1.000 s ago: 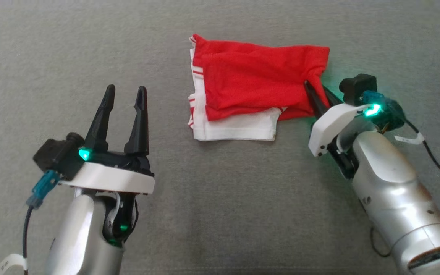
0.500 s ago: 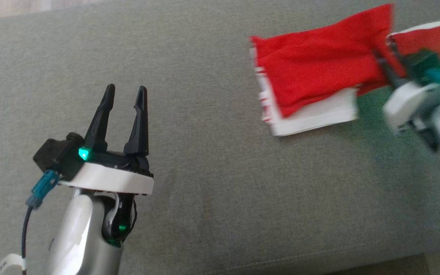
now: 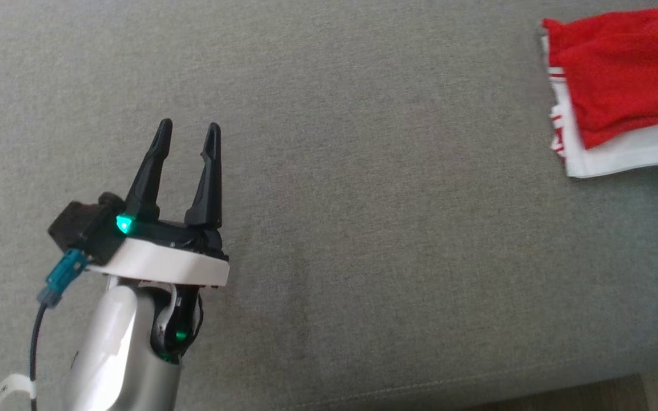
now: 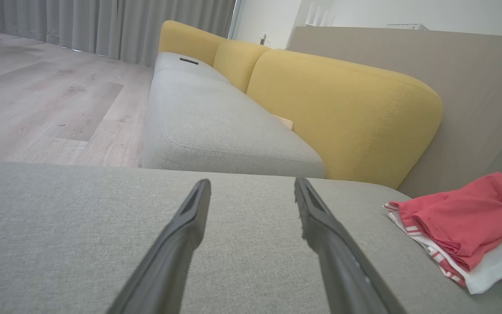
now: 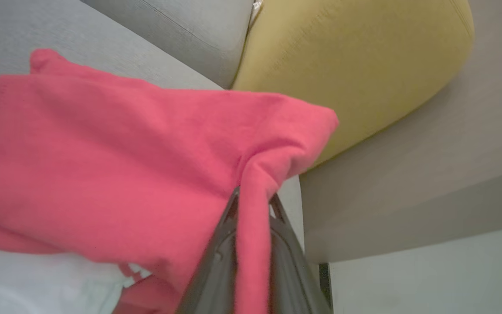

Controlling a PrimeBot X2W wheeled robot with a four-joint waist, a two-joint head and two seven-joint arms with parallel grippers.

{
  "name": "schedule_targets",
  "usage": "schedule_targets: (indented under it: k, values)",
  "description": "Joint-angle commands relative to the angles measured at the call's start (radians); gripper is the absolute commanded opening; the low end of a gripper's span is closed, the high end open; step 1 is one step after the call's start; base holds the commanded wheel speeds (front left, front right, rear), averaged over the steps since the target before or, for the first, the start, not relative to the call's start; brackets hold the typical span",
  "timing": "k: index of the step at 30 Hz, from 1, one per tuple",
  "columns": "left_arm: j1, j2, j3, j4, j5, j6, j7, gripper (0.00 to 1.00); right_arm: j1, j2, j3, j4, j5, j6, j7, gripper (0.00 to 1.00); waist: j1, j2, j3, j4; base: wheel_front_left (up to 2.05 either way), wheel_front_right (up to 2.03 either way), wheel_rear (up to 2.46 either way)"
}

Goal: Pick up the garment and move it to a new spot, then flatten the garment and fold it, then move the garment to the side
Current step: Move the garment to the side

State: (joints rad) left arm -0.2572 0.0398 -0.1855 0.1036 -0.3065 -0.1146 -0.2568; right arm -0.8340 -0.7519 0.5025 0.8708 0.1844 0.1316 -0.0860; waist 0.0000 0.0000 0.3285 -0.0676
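The right end effector [image 5: 253, 198] is clenched on a corner of the red-and-white garment [image 3: 620, 80]; the left end effector [image 3: 187, 131] is held released above the grey sofa seat [image 3: 374, 240]

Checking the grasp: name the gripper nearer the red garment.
Right. The right gripper clamps a red corner of the garment; the left gripper hangs open, well to its left.

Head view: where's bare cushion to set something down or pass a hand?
Free: the wide grey cushion between the left gripper and the garment, plus the strip toward its front edge. Crowded: the right end, where the right gripper is shut on the garment near the yellow backrest.
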Motion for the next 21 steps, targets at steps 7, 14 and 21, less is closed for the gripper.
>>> schedule_targets:
  k: [7,14,21]
  values:
    - [-0.042,0.010,0.038,-0.033,0.006,-0.006,-0.005,1.00,-0.013,-0.072,-0.079,0.052,-0.048,-0.001,0.021,0.00,0.0000,0.0000,0.027,0.012,0.00,0.00,0.00]
    - [-0.051,0.010,0.043,-0.031,0.008,-0.007,-0.005,1.00,-0.008,-0.050,-0.150,0.079,-0.094,-0.001,0.032,0.00,0.0000,0.0000,0.043,0.004,0.00,0.00,0.00]
    - [-0.065,0.010,0.044,-0.026,0.010,-0.009,-0.005,1.00,-0.005,-0.015,-0.241,0.076,-0.125,-0.001,0.029,1.00,0.0000,0.0000,0.048,-0.002,0.00,0.00,0.00]
